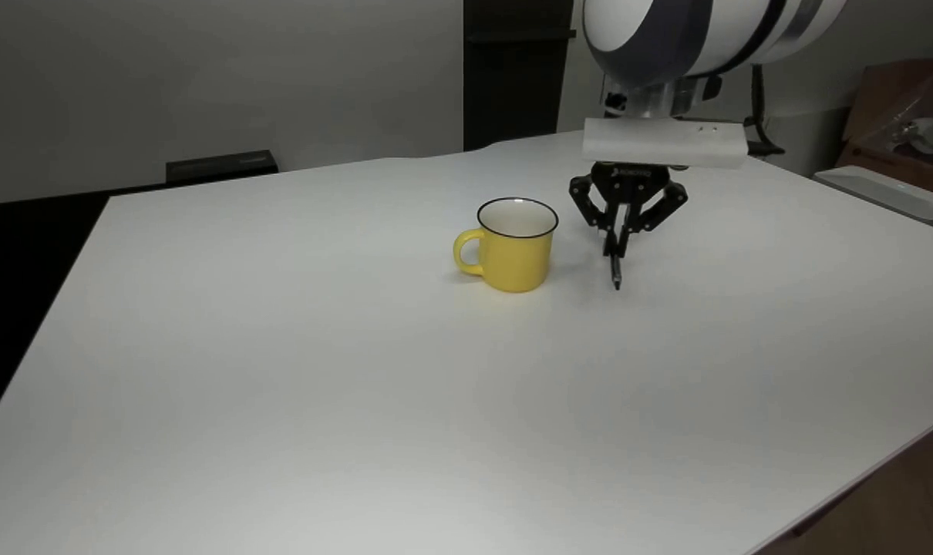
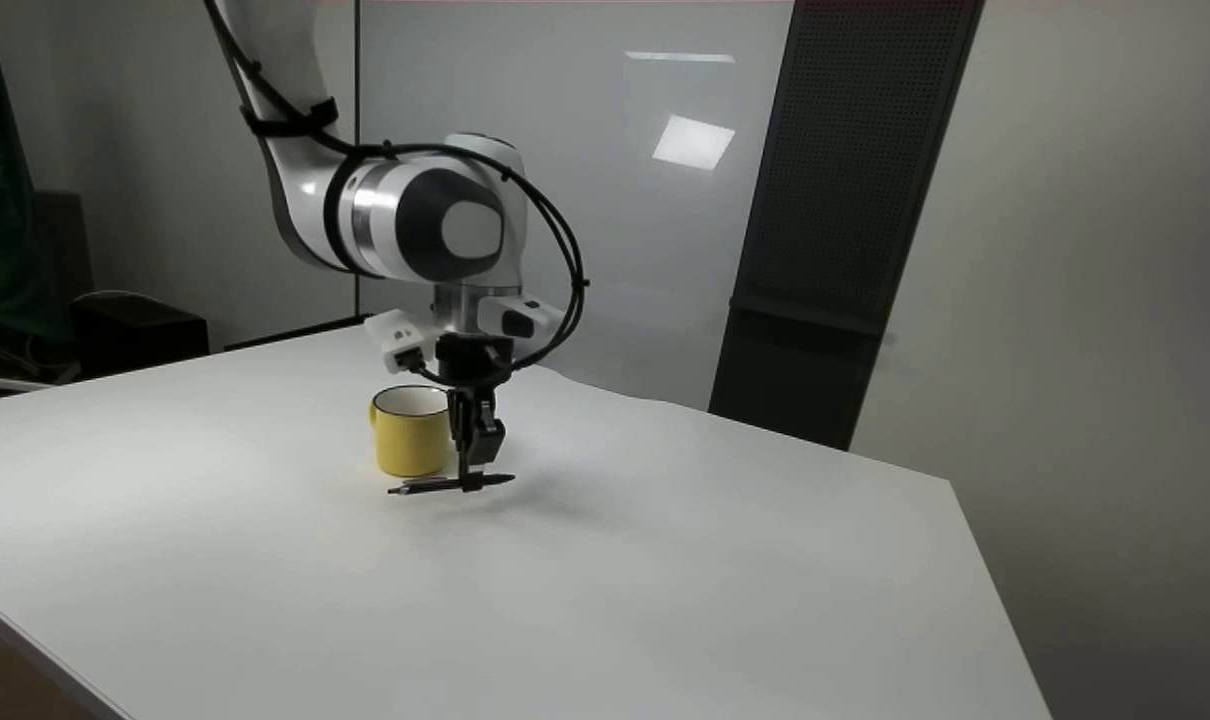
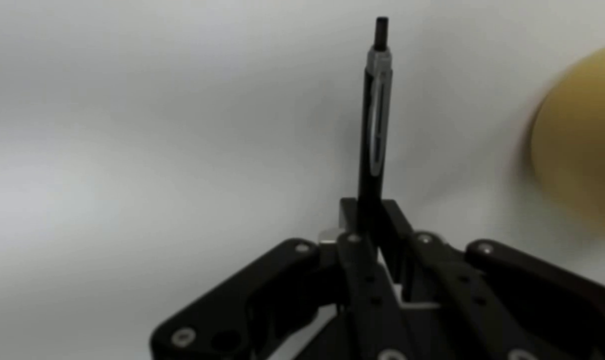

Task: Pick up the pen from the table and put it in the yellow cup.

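The thin black pen (image 1: 616,271) is held roughly level in the gripper (image 1: 614,245), with a small gap above the white table (image 1: 320,370). In an exterior view, the pen (image 2: 420,487) sticks out on both sides of the gripper (image 2: 472,480). In the wrist view, the pen's clip end (image 3: 376,120) points up the picture from the shut fingertips (image 3: 368,210), which hide part of it. The yellow cup (image 1: 515,258) stands upright beside the gripper, its handle facing away from it. The cup also shows in an exterior view (image 2: 408,445), and partly in the wrist view (image 3: 582,150).
A black box (image 1: 221,166) stands behind the table's far edge. A white tray-like object (image 1: 890,193) and a brown box (image 1: 914,116) are past the table's right edge in an exterior view. A dark panel (image 2: 850,220) stands at the wall behind the table.
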